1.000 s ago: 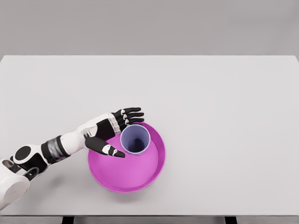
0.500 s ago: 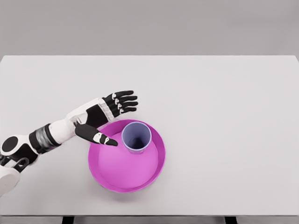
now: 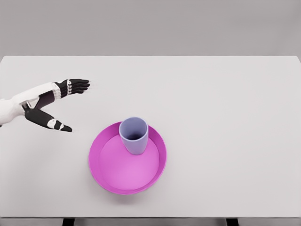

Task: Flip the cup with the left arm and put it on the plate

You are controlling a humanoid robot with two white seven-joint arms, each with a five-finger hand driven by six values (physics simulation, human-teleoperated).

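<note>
White worktop [image 3: 225, 117] mostly bare; lavender cup [image 3: 134, 135] upright on magenta plate [image 3: 106, 176] near front edge; left hand [image 3: 49, 104] empty, fingers spread, well apart at left.

A white table [image 3: 225, 94] stands before a plain grey wall [image 3: 150, 26].

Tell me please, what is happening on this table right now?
A lavender cup stands upright, mouth up, on the far part of a magenta plate on the white table. The robot's left hand is open, holds nothing, and has pulled back to the left, well clear of the plate. The right arm is not in view.
</note>
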